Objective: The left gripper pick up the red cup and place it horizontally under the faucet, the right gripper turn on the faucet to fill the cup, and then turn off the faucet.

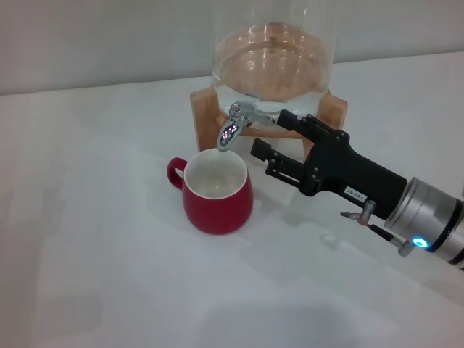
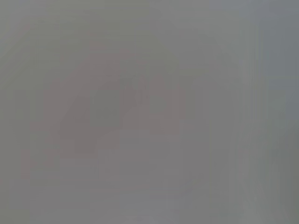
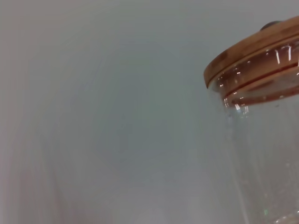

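Jaws apart, right gripper [image 1: 270, 133] by faucet [image 1: 235, 124] | red cup [image 1: 216, 193] upright under spout

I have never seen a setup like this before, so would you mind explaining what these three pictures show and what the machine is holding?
It is a two-armed robot, photographed by three of its own cameras at one moment. The head view looks down at a white table. On it stands a red cup, upright, under the spout of a chrome faucet on a glass dispenser with a wooden stand. The black right gripper reaches in from the right, fingers open, the upper one close to the faucet's lever; it holds nothing. The right wrist view shows the dispenser's wooden lid and glass wall. The left wrist view is a plain grey blur, and the left gripper appears nowhere.
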Controlling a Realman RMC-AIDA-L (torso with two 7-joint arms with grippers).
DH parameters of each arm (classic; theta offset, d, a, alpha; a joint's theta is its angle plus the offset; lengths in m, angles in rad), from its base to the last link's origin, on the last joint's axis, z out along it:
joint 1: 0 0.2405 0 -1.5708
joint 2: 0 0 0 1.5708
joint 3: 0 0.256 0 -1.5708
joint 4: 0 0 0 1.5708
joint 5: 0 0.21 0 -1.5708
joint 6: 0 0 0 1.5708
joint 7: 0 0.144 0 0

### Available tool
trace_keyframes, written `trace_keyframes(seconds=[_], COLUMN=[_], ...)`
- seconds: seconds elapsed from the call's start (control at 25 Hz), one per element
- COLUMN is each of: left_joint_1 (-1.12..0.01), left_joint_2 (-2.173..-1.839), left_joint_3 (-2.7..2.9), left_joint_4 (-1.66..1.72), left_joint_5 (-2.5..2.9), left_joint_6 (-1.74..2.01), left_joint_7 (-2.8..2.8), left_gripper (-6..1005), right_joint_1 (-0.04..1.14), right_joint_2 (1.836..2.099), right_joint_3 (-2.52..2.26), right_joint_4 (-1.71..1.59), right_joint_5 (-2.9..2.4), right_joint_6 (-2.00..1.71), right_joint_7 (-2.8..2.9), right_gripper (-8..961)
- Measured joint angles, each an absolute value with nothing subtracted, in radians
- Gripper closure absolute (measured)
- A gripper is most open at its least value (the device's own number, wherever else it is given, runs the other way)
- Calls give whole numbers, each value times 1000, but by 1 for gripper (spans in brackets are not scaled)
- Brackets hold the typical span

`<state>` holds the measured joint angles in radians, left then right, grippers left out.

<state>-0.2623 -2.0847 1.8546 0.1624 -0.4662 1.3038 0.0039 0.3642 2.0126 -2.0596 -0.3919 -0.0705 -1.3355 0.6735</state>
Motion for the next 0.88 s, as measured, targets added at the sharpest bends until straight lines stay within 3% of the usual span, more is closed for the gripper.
trace_keyframes(seconds=[0.88], left_joint_1=[-266], left_joint_2=[-2085], left_joint_3=[1855], left_joint_4=[163], left_joint_5=[-465], left_joint_6=[1305], left_joint_7=[3], left_gripper=[121], right_joint_1=[367], right_joint_2=[2013], right_joint_3=[-2102], right_joint_4=[-435], right_joint_5=[-71], right_joint_6=[-1308], right_joint_7=[675], right_gripper=[159])
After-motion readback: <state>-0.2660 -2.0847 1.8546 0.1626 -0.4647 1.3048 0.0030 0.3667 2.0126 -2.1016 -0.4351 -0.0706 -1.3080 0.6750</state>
